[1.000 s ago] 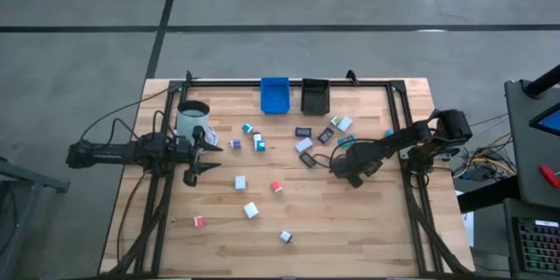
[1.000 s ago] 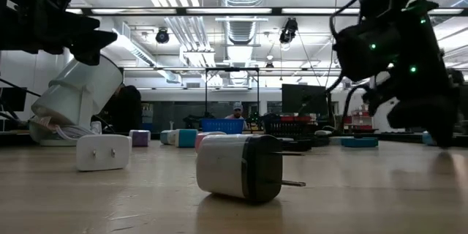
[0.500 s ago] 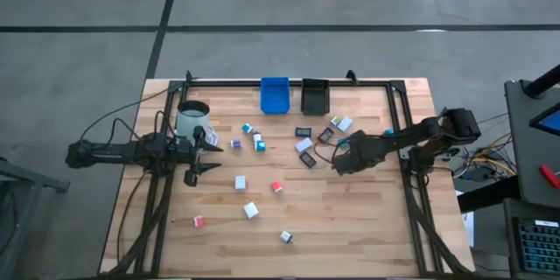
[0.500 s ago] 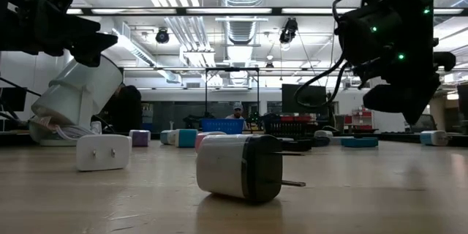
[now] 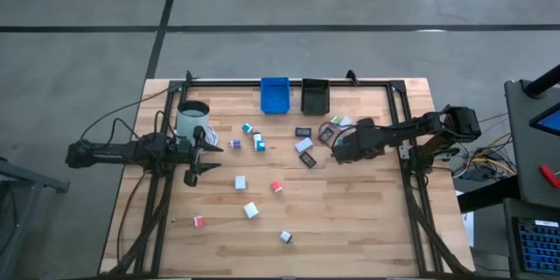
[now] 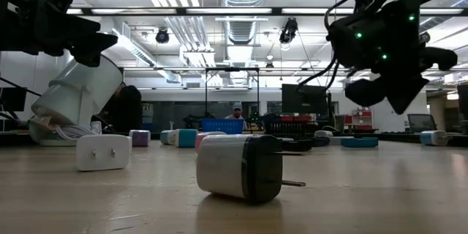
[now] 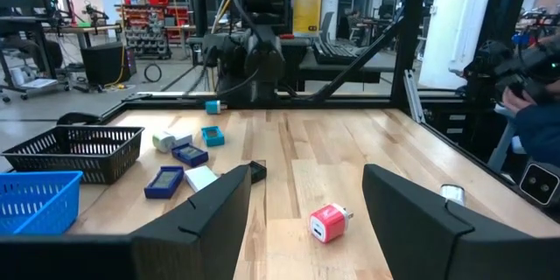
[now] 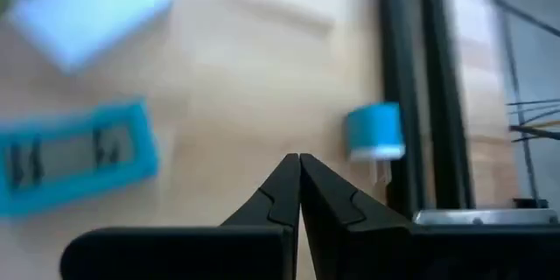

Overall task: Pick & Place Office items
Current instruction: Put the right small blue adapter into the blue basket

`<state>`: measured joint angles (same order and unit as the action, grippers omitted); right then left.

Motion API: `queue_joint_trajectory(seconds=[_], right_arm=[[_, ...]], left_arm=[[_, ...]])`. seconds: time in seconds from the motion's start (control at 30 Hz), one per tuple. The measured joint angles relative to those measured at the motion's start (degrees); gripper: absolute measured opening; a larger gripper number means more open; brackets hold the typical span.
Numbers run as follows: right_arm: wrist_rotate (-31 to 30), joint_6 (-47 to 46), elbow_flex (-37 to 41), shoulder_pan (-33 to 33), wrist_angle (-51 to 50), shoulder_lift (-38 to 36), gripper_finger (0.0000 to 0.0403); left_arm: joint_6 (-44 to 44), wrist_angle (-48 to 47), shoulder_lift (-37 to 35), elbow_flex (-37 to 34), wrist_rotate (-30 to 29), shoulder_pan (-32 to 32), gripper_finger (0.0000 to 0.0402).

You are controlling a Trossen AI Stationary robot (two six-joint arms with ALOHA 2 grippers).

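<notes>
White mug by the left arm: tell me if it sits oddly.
In the low view the white mug looks tilted, leaning rather than upright, with a white cable trailing at its base. From above, the mug stands beside the open left hand. Whether anything props it, I cannot tell.

High view looked straight down, far off, whole wooden table (image 5: 350, 219) in frame. Low view sat at tabletop level, facing across into room; white charger block (image 6: 238, 167) very close. Left wrist view faced level across table toward opposite arm; red charger cube (image 7: 327, 224) shared with high view (image 5: 276, 186). Right wrist view pointed down, close to table; teal rectangle (image 8: 74, 159) filled its side.
</notes>
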<state>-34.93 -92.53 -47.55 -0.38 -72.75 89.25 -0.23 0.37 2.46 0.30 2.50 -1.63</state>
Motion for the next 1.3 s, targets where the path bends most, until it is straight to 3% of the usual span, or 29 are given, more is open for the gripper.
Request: queue_joint_trajectory(seconds=[0.1, 0.3, 0.6, 0.93, 1.3], right_arm=[[0.8, -7.0, 0.0, 0.1, -3.8, 0.0, 0.0008], [8.0, -7.6, 0.1, -1.3, -9.6, 0.0, 0.0008], [9.6, 3.8, -0.1, -6.9, -10.2, 0.0, 0.0014], [10.0, 10.2, -1.3, -10.5, -10.6, -4.5, 0.0104], [11.4, 14.7, -0.9, -19.9, -9.5, -10.9, 0.0094]], left_arm=[[0.0, 0.0, 0.0, 0.0, 0.0, 0.0, 0.0227], [0.0, 0.0, 0.0, 0.0, 0.0, 0.0, 0.0227], [0.0, 0.0, 0.0, 0.0, 0.0, 0.0, 0.0227], [0.0, 0.0, 0.0, 0.0, 0.0, 0.0, 0.0227], [0.0, 0.0, 0.0, 0.0, 0.0, 0.0, 0.0227]])
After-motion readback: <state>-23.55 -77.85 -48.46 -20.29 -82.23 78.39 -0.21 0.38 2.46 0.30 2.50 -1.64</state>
